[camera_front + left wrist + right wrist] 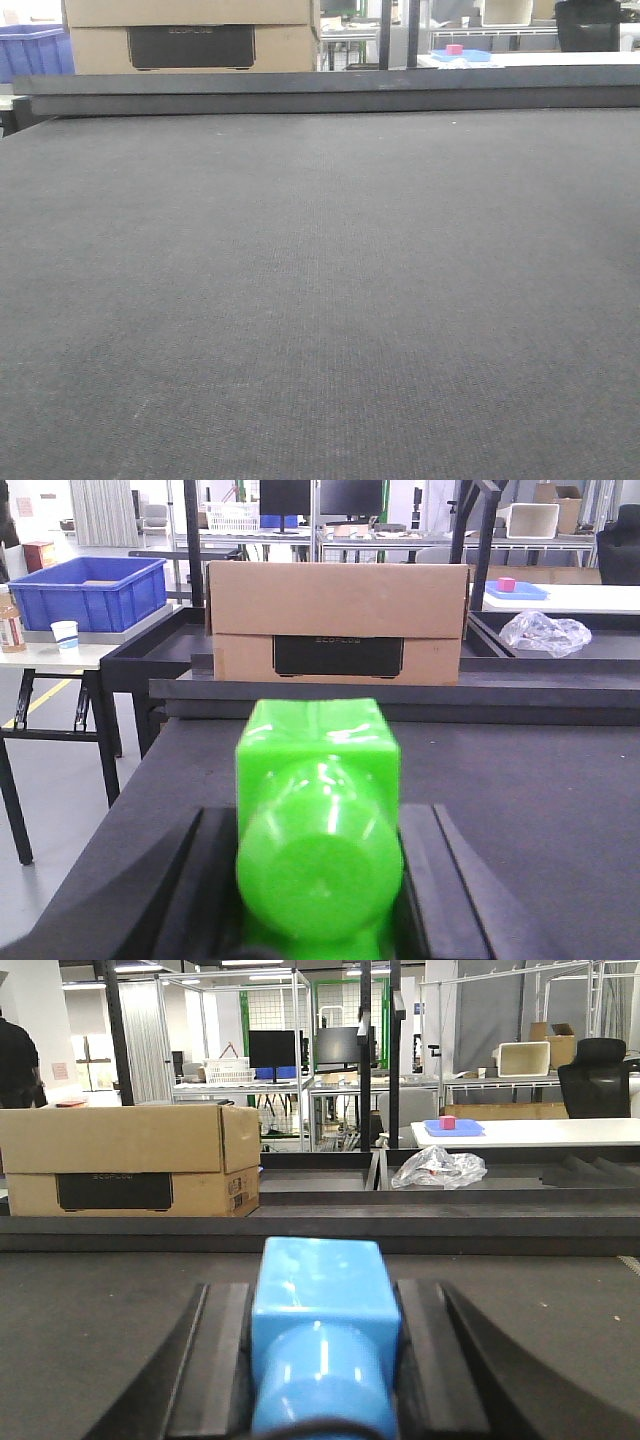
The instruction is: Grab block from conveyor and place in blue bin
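Green block (318,770) pinched in my left claw (318,815), over the belt (320,300) | blue block (322,1280) pinched in my right claw (322,1290) | step: grab looks done, carry not yet | next: swing far left to the bin (90,605) on its counter (60,655) | whole bin shows in left wrist view only; front view shows neither claw.

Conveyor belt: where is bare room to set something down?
The conveyor belt is bare from near edge to far rail. Crowded behind that rail: cardboard box, plastic bag. Left tool grips a green block, right tool a blue block.
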